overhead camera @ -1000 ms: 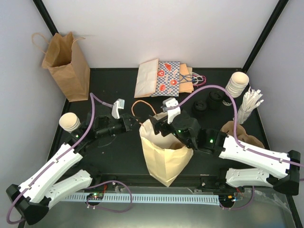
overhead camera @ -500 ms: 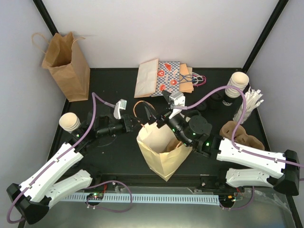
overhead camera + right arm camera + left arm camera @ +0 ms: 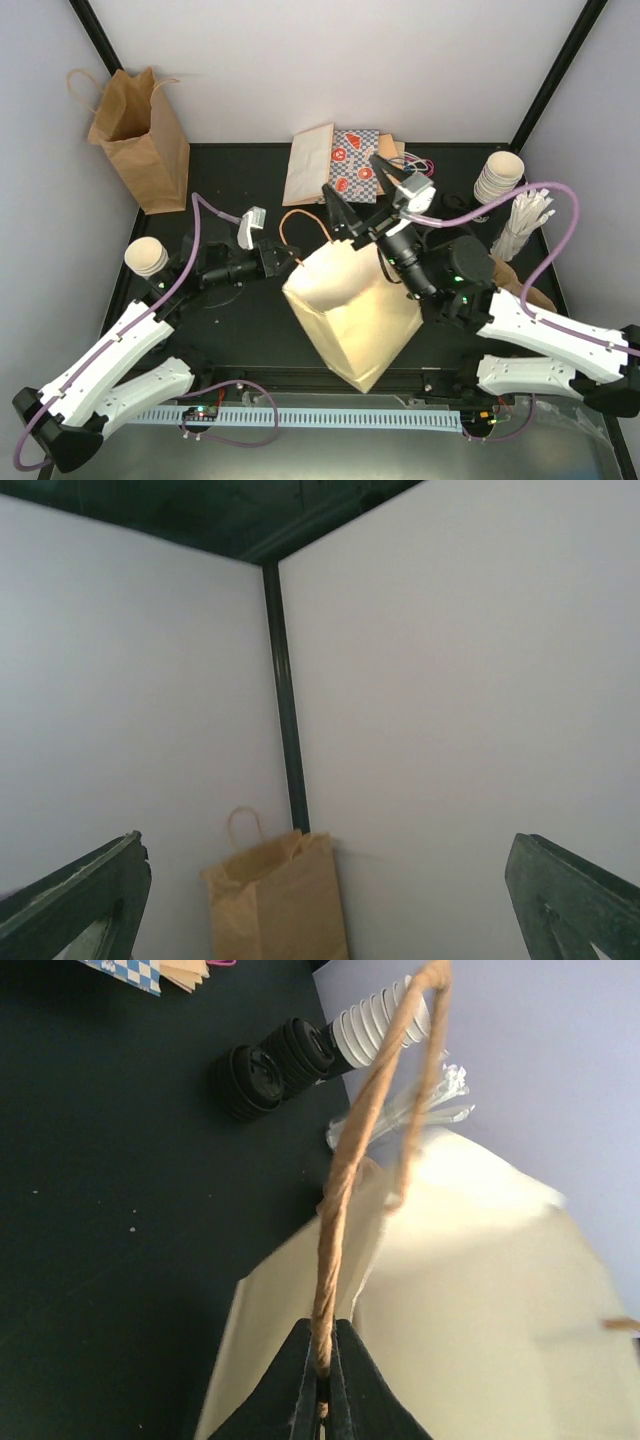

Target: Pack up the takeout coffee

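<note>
The takeout coffee is a stack of white paper cups [image 3: 500,178] at the back right, lying sideways in the left wrist view [image 3: 375,1025]. A stack of pale cups [image 3: 147,256] stands at the far left. The cream handled paper bag [image 3: 350,310] stands tilted in the middle. My left gripper [image 3: 285,258] is shut on its brown twine handle [image 3: 350,1160], pinched between the jaws [image 3: 322,1370]. My right gripper [image 3: 360,190] hangs high above the bag's back edge, open with nothing in it. In the right wrist view its gripper [image 3: 325,845] frames the walls and a brown paper bag.
A brown paper bag [image 3: 140,135] stands open in the back left corner, also seen by the right wrist [image 3: 280,900]. Flat printed bags [image 3: 340,165] lie at the back. Black lids [image 3: 265,1075] and a bundle of white sticks [image 3: 525,225] sit near the cups.
My right gripper has come up out of the cream bag's mouth and swung back and to the right, opening slightly wider. The bag has tipped and shows its side. The left gripper keeps its hold.
</note>
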Available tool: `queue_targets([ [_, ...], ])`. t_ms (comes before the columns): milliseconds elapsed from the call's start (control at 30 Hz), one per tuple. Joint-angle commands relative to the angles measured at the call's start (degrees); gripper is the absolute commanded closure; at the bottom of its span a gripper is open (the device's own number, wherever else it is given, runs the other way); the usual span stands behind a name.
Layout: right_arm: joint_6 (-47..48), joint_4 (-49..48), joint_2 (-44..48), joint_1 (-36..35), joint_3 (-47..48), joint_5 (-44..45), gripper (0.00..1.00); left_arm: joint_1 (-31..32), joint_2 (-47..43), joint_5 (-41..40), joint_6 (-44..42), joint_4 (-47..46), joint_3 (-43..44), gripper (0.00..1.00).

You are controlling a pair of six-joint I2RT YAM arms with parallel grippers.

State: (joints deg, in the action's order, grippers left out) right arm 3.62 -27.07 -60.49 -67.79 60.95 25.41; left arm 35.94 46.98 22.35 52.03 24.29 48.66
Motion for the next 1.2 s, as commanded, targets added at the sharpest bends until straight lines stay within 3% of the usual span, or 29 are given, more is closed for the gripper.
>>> queue_targets([
  [0,0.9,-4.7,4.4,-0.2,-1.4,2.3,0.00,-0.5,0.0,-2.8,-2.9,1.3,3.5,0.98],
  [200,3.4,-11.8,3.7,-0.1,-2.9,3.8,0.00,-0.5,1.8,-0.3,-2.6,-0.3,3.7,0.99],
  [333,3.0,-6.6,3.3,-0.1,0.7,3.7,0.00,-0.6,2.2,-1.2,-4.2,1.3,5.0,0.99],
  [400,1.3,-0.3,3.9,-0.1,2.7,5.3,0.00,-0.9,2.1,-2.0,-5.5,2.1,5.9,0.99],
  [667,-15.0,48.6,6.9,-0.1,12.9,12.8,0.02,-1.1,4.5,-1.6,-14.5,6.3,10.6,0.98],
  [833,-25.7,71.5,9.7,-0.1,15.2,10.3,0.05,-1.3,5.6,-2.7,-20.4,8.5,14.2,0.98],
  [1000,-32.3,84.2,7.8,-0.1,16.1,4.7,0.11,-1.5,6.6,-2.8,-24.2,8.5,16.6,0.98],
  [1167,-35.3,87.1,3.6,-0.1,14.6,3.6,0.17,-1.5,6.4,-3.6,-28.3,7.0,17.1,0.98],
])
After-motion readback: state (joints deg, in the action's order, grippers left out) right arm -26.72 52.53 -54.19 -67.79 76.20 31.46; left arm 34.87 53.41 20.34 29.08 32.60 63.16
